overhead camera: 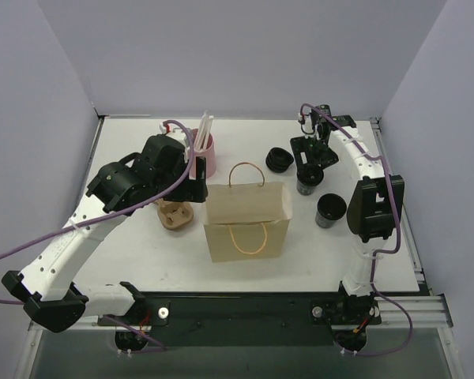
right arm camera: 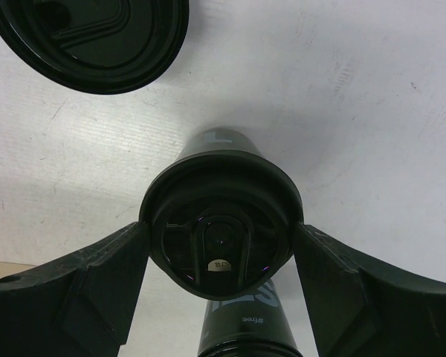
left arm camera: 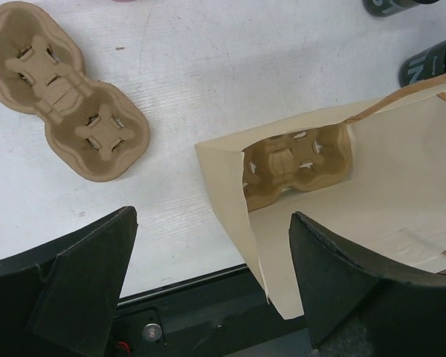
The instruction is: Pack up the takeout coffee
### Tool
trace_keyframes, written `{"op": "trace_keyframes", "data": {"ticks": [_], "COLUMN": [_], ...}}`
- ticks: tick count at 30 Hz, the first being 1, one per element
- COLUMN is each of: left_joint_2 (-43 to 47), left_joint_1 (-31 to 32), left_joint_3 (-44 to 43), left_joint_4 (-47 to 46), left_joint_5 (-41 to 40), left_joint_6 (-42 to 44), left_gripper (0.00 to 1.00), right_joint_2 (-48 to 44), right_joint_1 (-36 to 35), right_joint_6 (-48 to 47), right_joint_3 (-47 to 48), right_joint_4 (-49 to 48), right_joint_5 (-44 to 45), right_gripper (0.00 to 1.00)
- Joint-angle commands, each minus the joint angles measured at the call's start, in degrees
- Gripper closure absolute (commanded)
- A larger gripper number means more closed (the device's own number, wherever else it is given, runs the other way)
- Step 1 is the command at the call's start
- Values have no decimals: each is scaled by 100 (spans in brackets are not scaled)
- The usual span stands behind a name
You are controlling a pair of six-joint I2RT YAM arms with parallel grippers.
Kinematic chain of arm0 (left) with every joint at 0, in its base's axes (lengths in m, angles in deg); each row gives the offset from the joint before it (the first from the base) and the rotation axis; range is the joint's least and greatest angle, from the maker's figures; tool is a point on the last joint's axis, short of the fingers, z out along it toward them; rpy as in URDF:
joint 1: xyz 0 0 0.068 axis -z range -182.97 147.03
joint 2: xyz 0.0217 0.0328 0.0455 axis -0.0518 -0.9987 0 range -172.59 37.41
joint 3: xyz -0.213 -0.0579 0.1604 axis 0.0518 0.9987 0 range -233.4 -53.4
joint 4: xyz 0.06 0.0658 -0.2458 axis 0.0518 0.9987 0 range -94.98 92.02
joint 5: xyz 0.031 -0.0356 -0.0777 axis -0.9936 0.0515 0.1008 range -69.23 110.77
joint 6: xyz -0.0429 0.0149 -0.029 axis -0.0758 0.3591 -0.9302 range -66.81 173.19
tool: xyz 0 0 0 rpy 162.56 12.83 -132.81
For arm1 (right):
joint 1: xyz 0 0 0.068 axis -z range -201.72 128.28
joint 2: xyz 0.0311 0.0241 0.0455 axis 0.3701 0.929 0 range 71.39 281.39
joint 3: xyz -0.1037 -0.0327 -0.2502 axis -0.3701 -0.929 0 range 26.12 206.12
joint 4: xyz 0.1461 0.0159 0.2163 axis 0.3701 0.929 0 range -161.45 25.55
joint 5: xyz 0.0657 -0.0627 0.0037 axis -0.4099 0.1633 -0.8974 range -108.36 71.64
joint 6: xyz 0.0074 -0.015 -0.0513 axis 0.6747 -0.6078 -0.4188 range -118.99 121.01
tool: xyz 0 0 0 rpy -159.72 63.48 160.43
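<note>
- Left gripper (left arm camera: 212, 217): fingers released and spread wide. The mouth edge of the paper bag (left arm camera: 372, 208) lies between them.
- Pulp cup carrier (left arm camera: 297, 158): inside the bag.
- Second carrier (left arm camera: 67, 97): on the table, beyond the left finger.
- Right gripper (right arm camera: 221, 227): fingers grasp the black lid (right arm camera: 219, 201), which sits over the dark coffee cup (right arm camera: 245, 331).
- Cup print: "#free"; the larger letters are cut off.

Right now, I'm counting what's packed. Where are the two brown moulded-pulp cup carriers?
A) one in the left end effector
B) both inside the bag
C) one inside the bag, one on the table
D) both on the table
C: the left wrist view shows one brown moulded-pulp cup carrier inside the open tan paper bag and the second carrier on the white table beside it.
</note>
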Motion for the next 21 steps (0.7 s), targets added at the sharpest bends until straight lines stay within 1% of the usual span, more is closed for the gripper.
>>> {"op": "trace_keyframes", "data": {"ticks": [1, 5, 6, 8, 11, 13, 21], "left_joint_2": [125, 125, 134, 125, 108, 108, 160], "left_joint_1": [-47, -65, -74, -83, -91, -91, -91], "left_joint_3": [13, 57, 66, 66, 75, 101, 154], "left_joint_4": [-206, -197, -206, -206, -223, -232, -258], "left_joint_5": [67, 94, 103, 155, 190, 208, 235], "left_joint_6": [-92, -74, -74, -57, -56, -56, -30], "left_gripper": [7, 9, 9, 10, 11, 12, 11], "right_joint_2": [20, 29, 29, 11, -41, -68, -173], "right_joint_1": [-35, -44, -44, -44, -44, -52, -35], "right_joint_6": [-43, 9, 18, 53, 115, 115, 97], "right_joint_3": [-15, -24, -33, -50, -59, -24, 187], "right_joint_4": [248, 239, 256, 257, 257, 292, 379], "right_joint_5": [277, 374, 409, 444, 392, 295, 242], "right_gripper": [24, 32, 32, 32, 27, 26, 20]}}
